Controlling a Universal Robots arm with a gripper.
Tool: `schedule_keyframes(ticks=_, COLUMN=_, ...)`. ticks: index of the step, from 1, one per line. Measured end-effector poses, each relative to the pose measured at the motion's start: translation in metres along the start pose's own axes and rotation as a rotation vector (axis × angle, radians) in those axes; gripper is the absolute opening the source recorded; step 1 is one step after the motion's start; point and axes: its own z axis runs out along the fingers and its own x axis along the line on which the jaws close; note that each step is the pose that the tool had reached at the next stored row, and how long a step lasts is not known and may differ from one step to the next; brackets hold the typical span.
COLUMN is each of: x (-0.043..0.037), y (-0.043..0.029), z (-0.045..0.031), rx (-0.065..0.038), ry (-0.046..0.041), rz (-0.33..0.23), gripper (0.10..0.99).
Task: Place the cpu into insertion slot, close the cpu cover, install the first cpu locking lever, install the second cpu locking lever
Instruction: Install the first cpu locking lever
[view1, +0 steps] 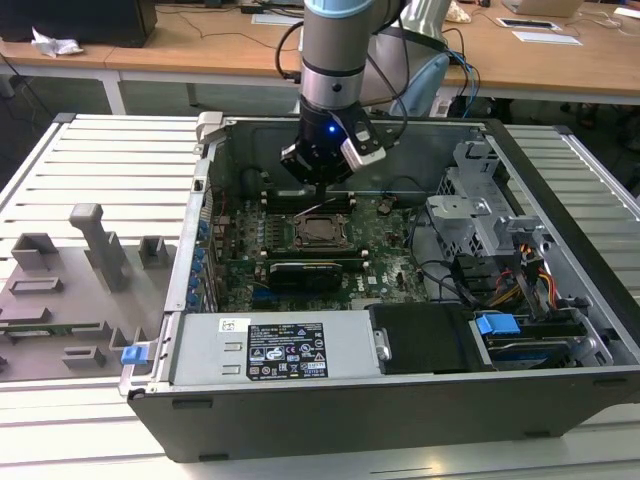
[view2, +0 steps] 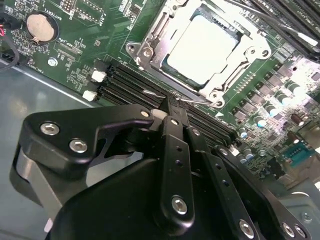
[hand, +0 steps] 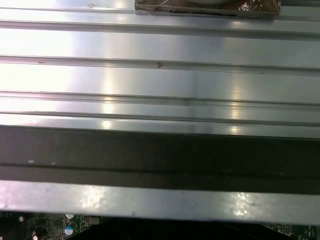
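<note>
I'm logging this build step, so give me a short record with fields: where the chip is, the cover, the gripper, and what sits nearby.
cpu: seated in the insertion slot, silvery top showing
cpu cover: lying down around the chip
gripper: fingers together, empty, hovering beside the socket over the memory slots
locking lever: thin wire along the socket edge near the fingertips
motherboard: green, inside the open computer case

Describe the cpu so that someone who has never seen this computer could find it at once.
Look inside the open computer case, at the green motherboard on its floor. Near the board's middle, just below the arm's tool in the exterior view, sits a square metal-framed socket. The cpu is the flat, pale silvery square lying in that frame, unlike the long black memory slots beside it.
</note>
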Motion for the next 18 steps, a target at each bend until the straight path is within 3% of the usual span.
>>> schedule_keyframes(ticks=8, x=-0.0104, y=0.0009, z=0.0074, rx=0.0, ry=0.0, rz=0.0, gripper=0.106)
schedule_keyframes(ticks=11, x=-0.0138, y=0.0005, z=0.0143, rx=0.0, ry=0.0, rz=0.0, gripper=0.106)
schedule_keyframes(ticks=18, x=-0.0152, y=0.0001, z=0.0194, rx=0.001, ry=0.0001, rz=0.0, gripper=0.106)
